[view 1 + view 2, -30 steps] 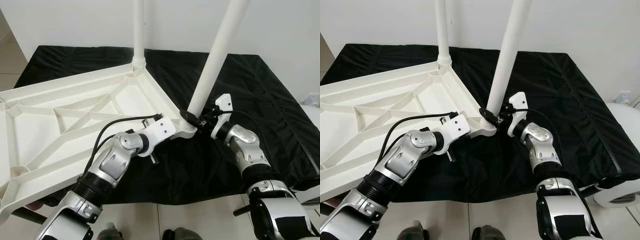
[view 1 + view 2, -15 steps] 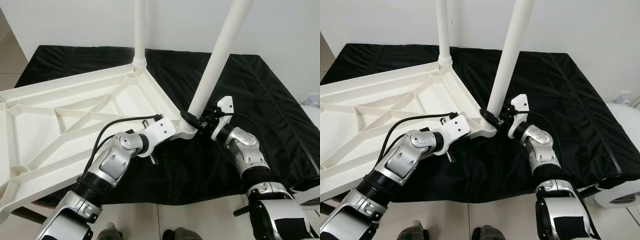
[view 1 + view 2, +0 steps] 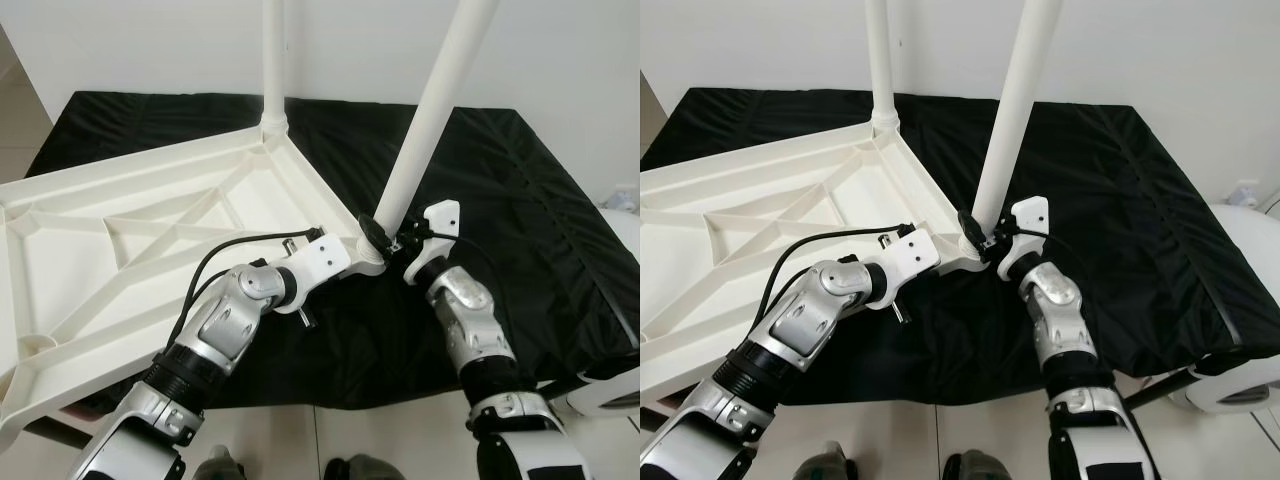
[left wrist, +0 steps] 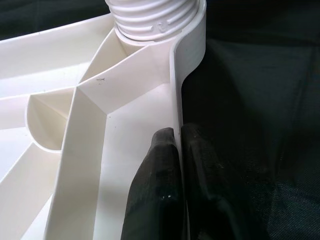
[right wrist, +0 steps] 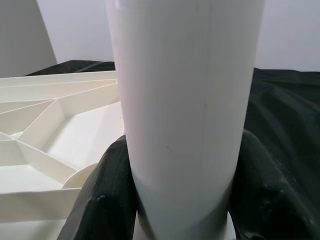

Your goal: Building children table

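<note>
An upside-down white tabletop (image 3: 150,230) lies on a black cloth (image 3: 520,200). The left gripper (image 4: 175,165) pinches its rim. The right gripper (image 3: 385,235), clamped around a leg (image 3: 425,120) at the corner socket, has closed its fingers, the leg still leaning, probably being screwed in.

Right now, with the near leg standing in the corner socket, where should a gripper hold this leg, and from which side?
Low on the leg, just above the socket, from the robot's side. The right gripper holds it there, a finger on each side. The round shaft leans, so a low hold probably steadies it best.
</note>
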